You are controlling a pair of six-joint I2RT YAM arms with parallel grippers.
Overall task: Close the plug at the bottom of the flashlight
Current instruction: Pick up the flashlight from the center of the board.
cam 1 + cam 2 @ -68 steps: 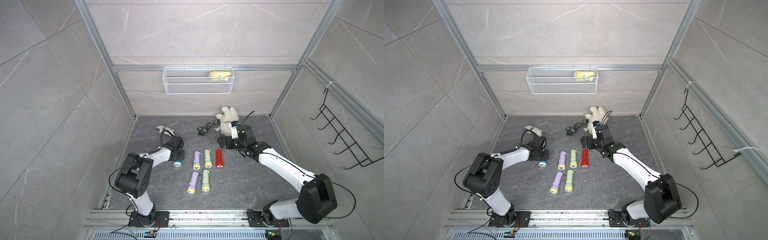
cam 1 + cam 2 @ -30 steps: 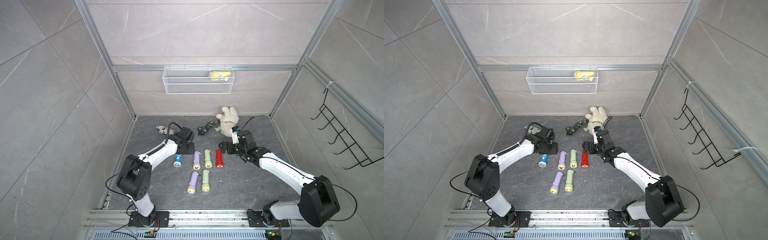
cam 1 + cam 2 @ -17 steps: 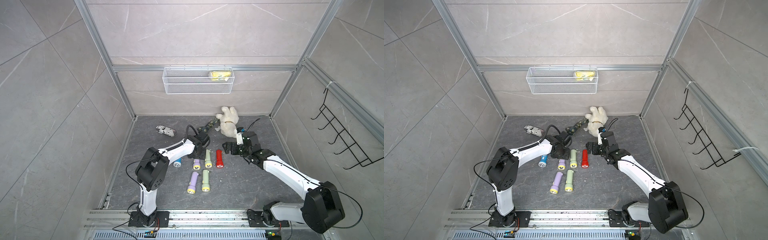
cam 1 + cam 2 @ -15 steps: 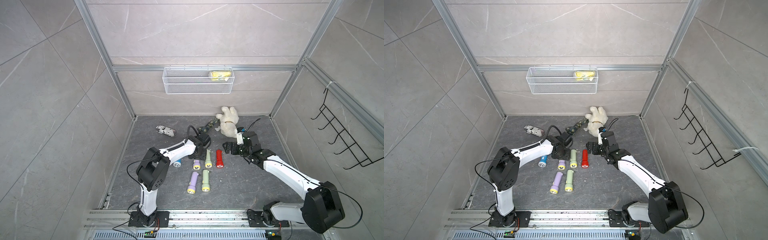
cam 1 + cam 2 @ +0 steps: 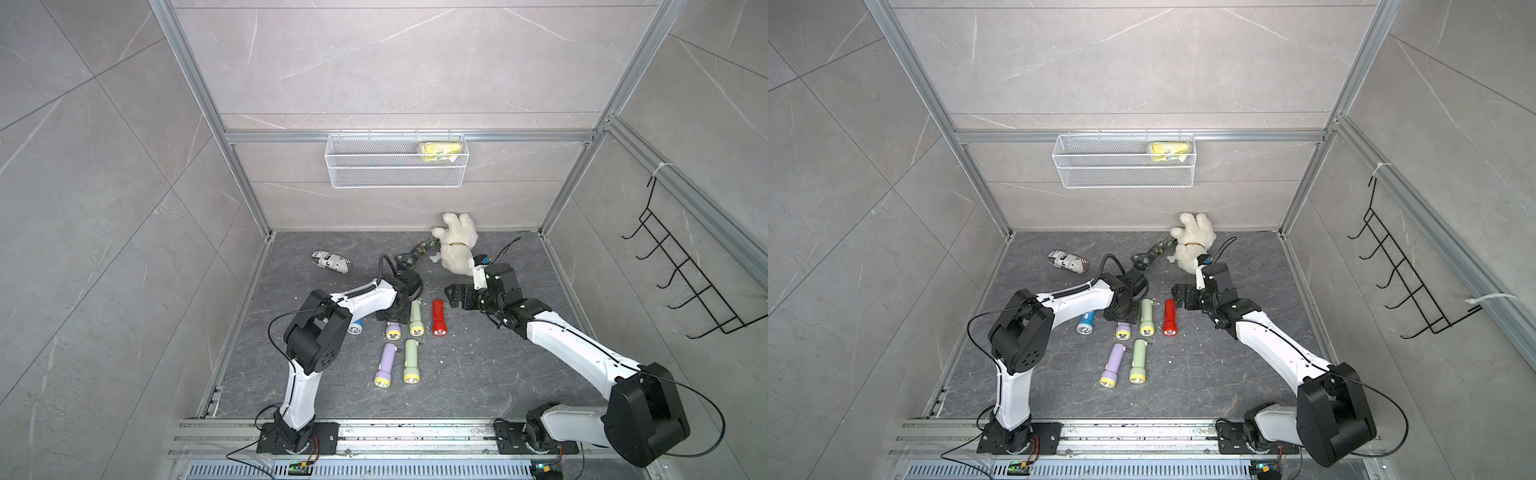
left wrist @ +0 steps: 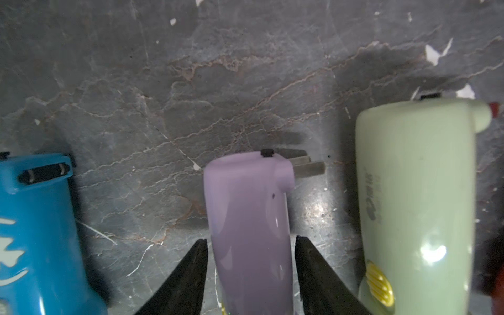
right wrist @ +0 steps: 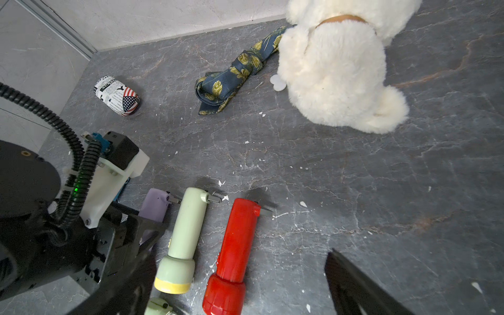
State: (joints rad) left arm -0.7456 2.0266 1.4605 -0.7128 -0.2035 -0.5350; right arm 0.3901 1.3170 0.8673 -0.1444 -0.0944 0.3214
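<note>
A white wire basket point(image 5: 397, 166) hangs on the far wall, with a crumpled yellow packet point(image 5: 440, 150) lying in its right end.

Six plastic flashlights lie on the dark, veined, stone-look worktop point(image 5: 478, 374), heads toward the near side. Four form a far row. The near purple flashlight point(image 5: 384, 365) and near green flashlight point(image 5: 411, 361) lie closer in.

In the far row, the purple flashlight point(image 6: 248, 218) lies between a blue flashlight point(image 6: 35, 231) on its left and a green flashlight point(image 6: 414, 204) on its right, apart from both. The left claw point(image 6: 249, 241) straddles its smooth, glossy barrel. Its black tapered fingers point(image 6: 188, 272) stand one on each side with a thin gap showing, so the claw is released, not gripping. The plug point(image 6: 309, 167), two flat grey metal prongs, sticks out to the right at the barrel's far end.

In both top views the left arm hides most of this flashlight and part of the blue one.

The right claw point(image 5: 451, 296) hovers spread wide and empty, just far-right of the red flashlight point(image 5: 438, 318). In the right wrist view its fingers are cut off at the frame edge, and one is blurred.

Along the far side lie a fluffy white plush toy point(image 5: 457, 247), a leaf-printed cloth strip point(image 5: 415, 255) and a rounded newsprint-patterned pouch point(image 5: 331, 262).
</note>
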